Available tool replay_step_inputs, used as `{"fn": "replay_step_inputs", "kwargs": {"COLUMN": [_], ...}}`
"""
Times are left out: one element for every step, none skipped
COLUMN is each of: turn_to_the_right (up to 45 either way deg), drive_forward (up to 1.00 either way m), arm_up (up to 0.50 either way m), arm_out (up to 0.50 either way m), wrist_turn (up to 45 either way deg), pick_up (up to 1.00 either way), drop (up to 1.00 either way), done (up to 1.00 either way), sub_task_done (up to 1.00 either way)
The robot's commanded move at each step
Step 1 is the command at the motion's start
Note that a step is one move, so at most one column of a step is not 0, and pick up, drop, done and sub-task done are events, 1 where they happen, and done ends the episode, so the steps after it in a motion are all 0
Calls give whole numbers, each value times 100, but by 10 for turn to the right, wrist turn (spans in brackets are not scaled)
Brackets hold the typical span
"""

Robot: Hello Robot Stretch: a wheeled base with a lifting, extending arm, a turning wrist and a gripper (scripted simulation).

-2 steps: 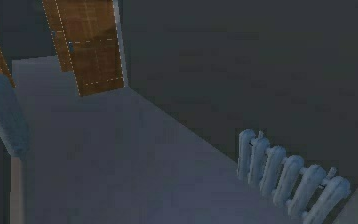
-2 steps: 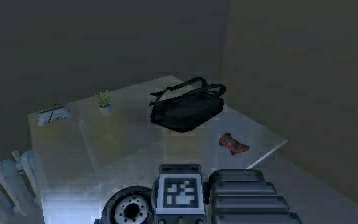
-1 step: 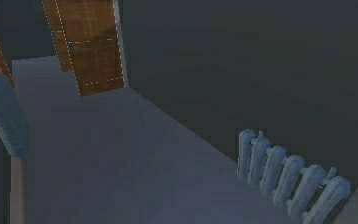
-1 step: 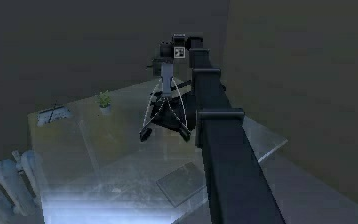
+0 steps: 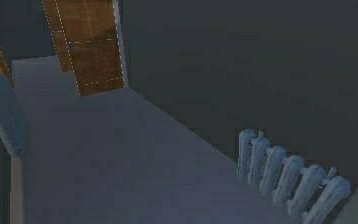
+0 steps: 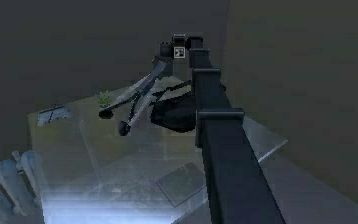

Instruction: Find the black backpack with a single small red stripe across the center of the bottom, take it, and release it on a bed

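A black, rounded, bag-like lump (image 6: pixel 171 112) lies on a pale glassy tabletop (image 6: pixel 87 165) in the arm side view, partly behind the arm's dark bar (image 6: pixel 222 140). No stripe can be made out on it. The gripper (image 6: pixel 124 122) reaches down and left from the white marker squares (image 6: pixel 177 52), just left of the lump. Its fingers (image 6: pixel 137 103) lie over the tabletop. I cannot tell whether it holds anything or touches the lump.
On the table are a small green thing (image 6: pixel 107 97), a flat grey object (image 6: pixel 52 115) and a dark flat item (image 6: pixel 179 180). A pale ribbed radiator (image 5: pixel 287 178) stands beside it, also seen in the forward view. A wooden door (image 5: pixel 87 45) stands ahead across open floor (image 5: pixel 127 150).
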Motion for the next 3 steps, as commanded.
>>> {"fn": "replay_step_inputs", "kwargs": {"turn_to_the_right": [0, 0, 0], "drive_forward": [0, 0, 0], "arm_up": [0, 0, 0], "arm_out": [0, 0, 0], "wrist_turn": [450, 450, 390], "pick_up": [0, 0, 0], "drop": [0, 0, 0], "done": [0, 0, 0], "sub_task_done": [0, 0, 0]}}
